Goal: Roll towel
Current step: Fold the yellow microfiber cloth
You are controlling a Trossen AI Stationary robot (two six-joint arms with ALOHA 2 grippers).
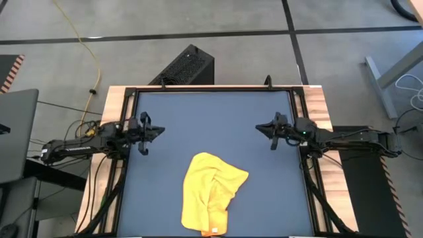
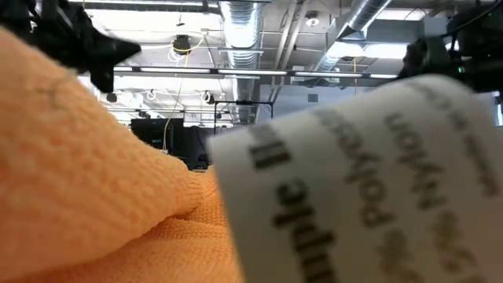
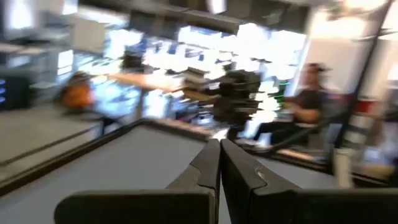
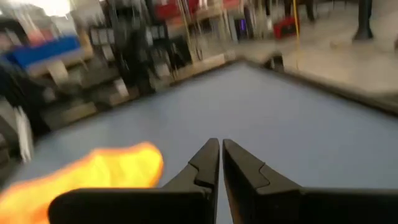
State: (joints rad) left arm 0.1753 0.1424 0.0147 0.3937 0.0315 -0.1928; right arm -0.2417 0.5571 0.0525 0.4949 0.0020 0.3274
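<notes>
Yellow cloth, the towel (image 1: 210,195), lies crumpled at six o'clock on the blue table (image 1: 218,119), its white tag (image 1: 213,231) at the near edge and pressed up against the low camera; we see the left gripper (image 1: 156,131) at nine o'clock, fingers pressed together; the right gripper (image 1: 263,127) at three o'clock, fingers slightly apart; both well apart from the towel, holding nothing.
</notes>
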